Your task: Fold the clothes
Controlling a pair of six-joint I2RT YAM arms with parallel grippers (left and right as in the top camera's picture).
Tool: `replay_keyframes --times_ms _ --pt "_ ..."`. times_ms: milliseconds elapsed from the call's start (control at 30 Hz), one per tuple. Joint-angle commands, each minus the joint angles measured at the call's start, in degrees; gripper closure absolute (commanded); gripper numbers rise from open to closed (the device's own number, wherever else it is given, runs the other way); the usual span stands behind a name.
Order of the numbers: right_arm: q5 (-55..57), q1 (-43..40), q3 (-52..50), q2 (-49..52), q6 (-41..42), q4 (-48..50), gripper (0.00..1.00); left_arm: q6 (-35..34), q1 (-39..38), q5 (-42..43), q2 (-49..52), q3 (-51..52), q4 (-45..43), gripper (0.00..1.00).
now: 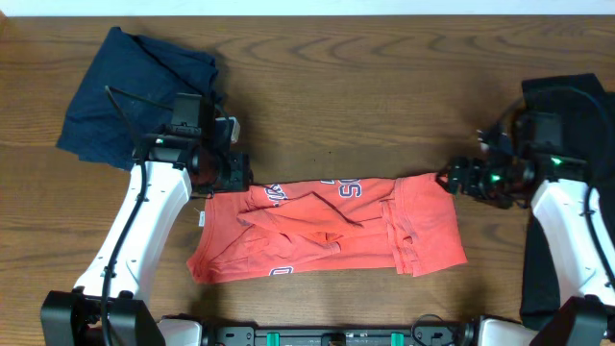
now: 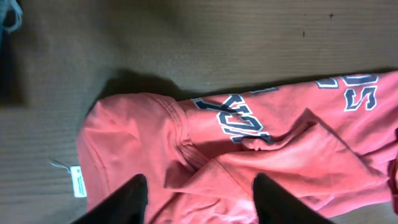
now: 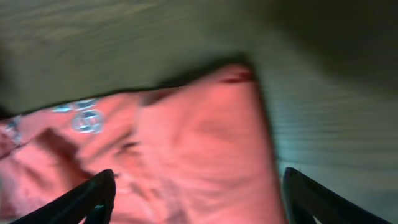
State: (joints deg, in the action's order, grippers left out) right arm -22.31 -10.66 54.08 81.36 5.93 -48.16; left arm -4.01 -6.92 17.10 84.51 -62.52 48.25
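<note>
The left gripper [image 1: 237, 175] and right gripper [image 1: 449, 180] are hovering, jaws apart, at the far corners of the coral-red T-shirt [image 1: 327, 235]. A fold seems laid, and the next move is probably calling for a fresh edge grasp.

The T-shirt [image 1: 327, 231] lies on the table [image 1: 365, 86] between the two grippers, one far corner beneath the fingers [image 2: 134, 199] of the left gripper [image 1: 240, 178] and the opposite far corner just in front of the right gripper [image 1: 450, 179]. The neck label [image 2: 78, 182] lies on the table just outside one left finger, while on the other side the shirt's doubled-over end stops short of one right finger [image 3: 317, 199], with bare table between. A second garment [image 1: 135, 91] lies behind the left fingers, away from the shirt, and a third garment [image 1: 567, 106] lies behind the right fingers, under that arm.
</note>
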Motion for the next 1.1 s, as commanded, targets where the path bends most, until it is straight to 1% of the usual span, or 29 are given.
replay_keyframes --times_ms 0,33,100,167,433,500,633,700,833,867,900,1000,1067 --pt "0.15 -4.09 -3.69 2.10 -3.91 0.57 0.15 0.59 -0.09 0.48 -0.72 -1.05 0.70 0.40" --pt "-1.14 -5.09 -4.72 2.89 -3.91 1.20 0.15 0.59 -0.09 0.48 -0.72 -1.05 0.85 0.36" --pt "-3.34 -6.45 -6.43 4.50 -3.91 2.45 0.15 0.57 -0.09 0.46 -0.72 -1.05 1.03 0.32" --pt "-4.50 -6.93 -7.65 5.77 -3.91 3.61 0.14 0.57 -0.09 0.46 -0.72 -1.05 1.01 0.29" --pt "-8.11 -6.34 -12.33 7.85 -6.08 8.81 0.23 0.57 -0.09 0.46 -0.72 -1.05 0.94 0.28" --pt "-7.98 -6.25 -13.75 7.85 -6.80 10.27 0.27 0.57 -0.09 0.46 -0.72 -1.05 0.96 0.28" --pt "-8.04 -6.21 -17.97 7.85 -6.86 15.56 0.28 0.57 -0.09 0.46 -0.72 -1.05 0.74 0.28" --pt "-10.16 -6.21 -19.98 7.85 -7.23 19.02 0.30 0.57 -0.09 0.46 -0.72 -1.05 0.55 0.28" --pt "-16.22 -6.21 -20.98 7.85 -11.28 21.00 0.42 0.57 -0.09 0.46 -0.72 -1.05 0.50 0.28" --pt "-16.81 -6.21 -20.98 7.85 -11.43 20.92 0.47 0.57 -0.09 0.46 -0.72 -1.05 0.50 0.28" --pt "-17.05 -6.19 -20.98 7.85 -11.87 20.52 0.58 0.59 -0.09 0.46 -0.72 -1.05 0.50 0.28" --pt "-19.10 -6.21 -20.98 7.85 -12.48 19.87 0.76 0.57 -0.09 0.46 -0.72 -1.05 0.55 0.28" --pt "-19.34 -6.32 -20.85 7.78 -12.41 19.89 0.91 0.57 -0.07 0.46 -0.72 -1.05 0.52 0.28"
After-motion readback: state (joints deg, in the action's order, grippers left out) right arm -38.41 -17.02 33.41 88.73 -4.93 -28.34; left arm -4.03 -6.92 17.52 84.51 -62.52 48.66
